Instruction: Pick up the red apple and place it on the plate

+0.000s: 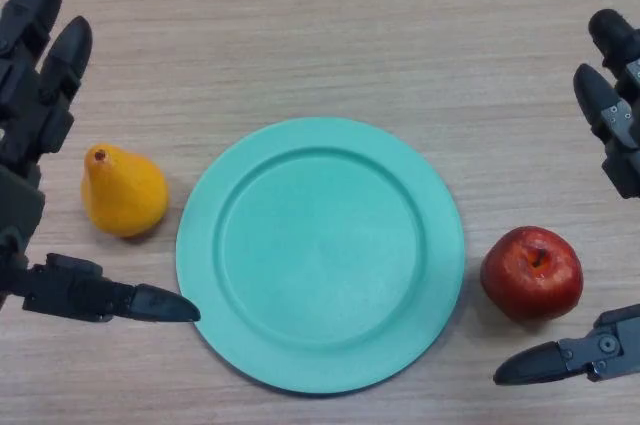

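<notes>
A wooden tabletop (330, 35) fills the frame. A teal plate (320, 253) sits at centre, bare. The left hand (40, 125) at the left edge and the right hand (610, 125) at the right edge are both spread, holding nothing. The apple (531, 272) lies lower right, just beside the plate. A yellow pear (122, 192) lies left of the plate.

Head camera looks steeply down, close over table (330, 15)

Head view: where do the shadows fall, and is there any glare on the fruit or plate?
Head view: light is soft and even; the red apple shows small bright highlights on its skin, the yellow pear casts a faint shadow at its base, and the teal plate looks matte with a thin dark shadow under its near rim; no strong glare on the wooden table.
</notes>
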Robot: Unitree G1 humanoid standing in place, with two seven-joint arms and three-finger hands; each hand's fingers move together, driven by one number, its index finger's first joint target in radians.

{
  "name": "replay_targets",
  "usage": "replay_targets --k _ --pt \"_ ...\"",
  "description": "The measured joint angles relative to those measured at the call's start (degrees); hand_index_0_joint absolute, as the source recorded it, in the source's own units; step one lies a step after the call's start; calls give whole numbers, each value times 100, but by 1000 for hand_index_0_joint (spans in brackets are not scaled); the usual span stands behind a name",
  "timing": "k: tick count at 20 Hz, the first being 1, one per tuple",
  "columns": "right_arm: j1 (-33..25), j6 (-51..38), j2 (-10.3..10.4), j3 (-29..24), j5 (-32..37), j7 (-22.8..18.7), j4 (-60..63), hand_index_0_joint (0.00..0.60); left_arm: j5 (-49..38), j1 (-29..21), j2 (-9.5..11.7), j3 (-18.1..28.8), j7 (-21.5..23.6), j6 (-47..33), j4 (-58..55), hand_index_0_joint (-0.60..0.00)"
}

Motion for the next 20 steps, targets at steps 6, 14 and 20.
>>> replay_targets --k 6,14,20 --pt "80 0 7 -183 275 63 -6 0 273 -4 0 -167 45 -25 -1 0" --pt "-139 -1085 24 -497 418 218 1693 0 236 206 -35 -195 44 -389 502 0" --pt "-406 -2309 -34 -368 -194 181 3713 0 228 395 -138 -201 46 -829 821 0"
